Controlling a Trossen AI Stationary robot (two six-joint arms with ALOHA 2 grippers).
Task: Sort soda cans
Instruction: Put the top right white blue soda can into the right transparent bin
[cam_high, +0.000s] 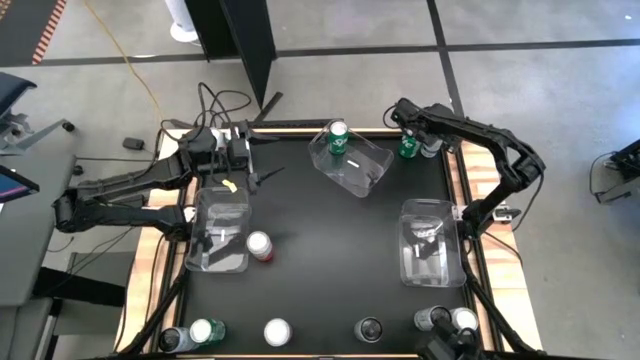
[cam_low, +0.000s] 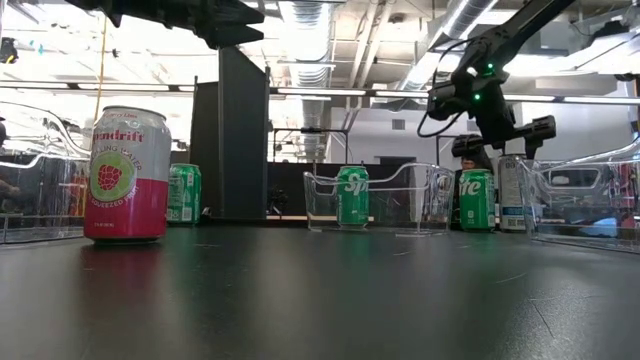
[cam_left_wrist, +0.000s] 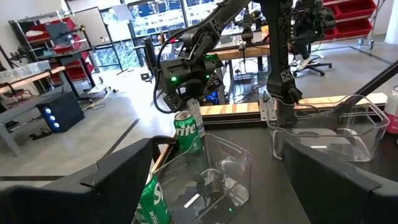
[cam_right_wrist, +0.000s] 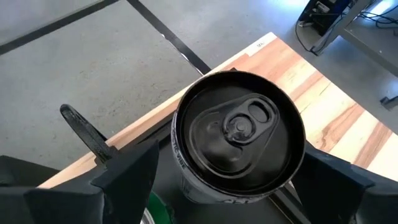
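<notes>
right gripper (cam_right_wrist: 217, 186) jaws wide | dark-topped can (cam_right_wrist: 239, 134) between them, ungripped | table's far corner

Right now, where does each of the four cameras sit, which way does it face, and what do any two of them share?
High view: overhead, straight down on the table; both arms show.
Low view: tabletop height, facing the pink can; right arm descends.
Left wrist view: looks past the open left claw across a clear bin.
Right wrist view: down on a dark-topped can between the open right claw.
Shared: the green Sprite can beside the right claw shows in high, low and left wrist views.
</notes>
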